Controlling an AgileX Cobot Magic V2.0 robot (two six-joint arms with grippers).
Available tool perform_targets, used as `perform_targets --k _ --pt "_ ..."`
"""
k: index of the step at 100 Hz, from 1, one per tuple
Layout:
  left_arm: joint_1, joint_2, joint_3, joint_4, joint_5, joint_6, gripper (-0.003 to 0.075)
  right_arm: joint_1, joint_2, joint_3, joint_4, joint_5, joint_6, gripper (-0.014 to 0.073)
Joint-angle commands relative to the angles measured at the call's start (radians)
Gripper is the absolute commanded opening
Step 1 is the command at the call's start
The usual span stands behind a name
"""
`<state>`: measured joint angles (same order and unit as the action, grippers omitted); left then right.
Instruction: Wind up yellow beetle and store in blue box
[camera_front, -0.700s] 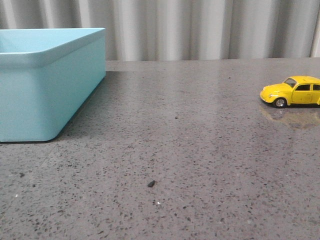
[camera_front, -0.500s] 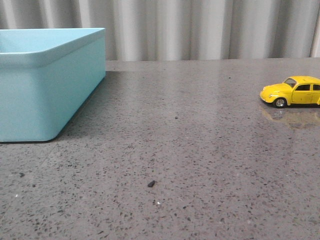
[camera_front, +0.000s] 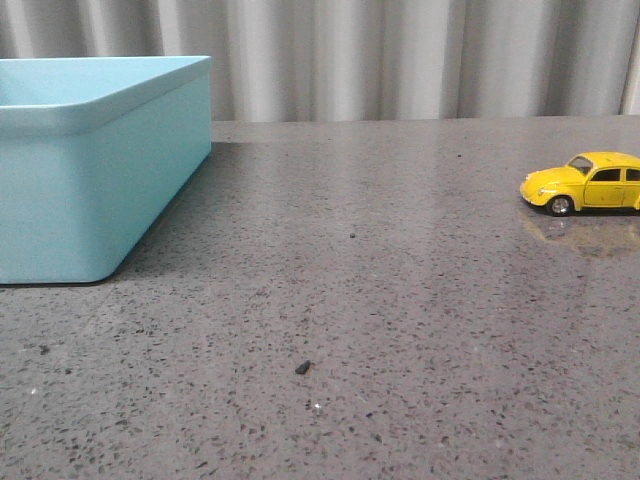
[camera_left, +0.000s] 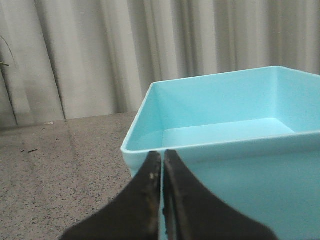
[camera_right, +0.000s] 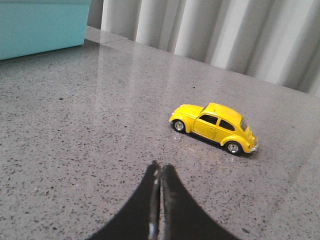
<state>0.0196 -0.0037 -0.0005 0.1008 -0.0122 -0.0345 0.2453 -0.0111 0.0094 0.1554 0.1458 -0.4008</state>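
The yellow beetle (camera_front: 588, 182) stands on its wheels on the grey table at the far right of the front view, cut by the frame edge. It also shows in the right wrist view (camera_right: 214, 127), ahead of my right gripper (camera_right: 160, 168), which is shut and empty, a short way from the car. The blue box (camera_front: 95, 160) stands at the left in the front view. In the left wrist view the blue box (camera_left: 225, 125) is open and empty, right in front of my left gripper (camera_left: 162, 154), which is shut and empty near its corner. Neither gripper shows in the front view.
The grey speckled table (camera_front: 350, 300) stretches between box and car. A small dark crumb (camera_front: 302, 368) lies near the front middle. A pleated grey curtain (camera_front: 400, 55) hangs behind the table's far edge.
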Motion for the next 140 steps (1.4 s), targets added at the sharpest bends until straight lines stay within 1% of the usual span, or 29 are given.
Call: perform_targets --k 1,28,42,75,81,100,125,132,140 --pt "0.002 -0.033 0.025 -0.004 -0.076 0.0 -0.0021 -0.004 -0.021 0.022 -0.005 -0.074 -0.012 -0.0043" --pt "0.002 -0.033 0.025 -0.004 -0.076 0.0 -0.0021 -0.004 -0.021 0.022 -0.005 -0.073 -0.012 -0.0043" --pt "0.002 -0.033 0.025 -0.004 -0.076 0.0 -0.0021 -0.004 -0.021 0.022 -0.005 -0.146 -0.012 -0.0043" --pt "0.002 -0.033 0.025 -0.004 -0.076 0.0 -0.0021 -0.004 -0.021 0.022 -0.005 -0.258 -0.012 -0.0043" --pt "0.002 -0.033 0.025 -0.004 -0.076 0.0 -0.0021 -0.004 -0.021 0.022 -0.005 -0.246 -0.012 -0.0043" --pt "0.002 -0.033 0.025 -0.004 -0.076 0.0 -0.0021 -0.004 -0.021 0.022 -0.005 -0.146 -0.012 -0.0043" --pt "0.002 -0.033 0.025 -0.011 -0.076 0.0 -0.0021 -0.004 -0.019 0.022 -0.005 -0.113 -0.012 -0.0043" --pt "0.002 -0.033 0.025 -0.043 -0.076 0.0 -0.0021 -0.004 -0.015 0.022 0.017 -0.108 0.001 -0.0043" --pt "0.002 -0.033 0.025 -0.101 -0.076 0.0 -0.0021 -0.004 -0.005 0.022 0.091 -0.108 0.001 -0.0043"
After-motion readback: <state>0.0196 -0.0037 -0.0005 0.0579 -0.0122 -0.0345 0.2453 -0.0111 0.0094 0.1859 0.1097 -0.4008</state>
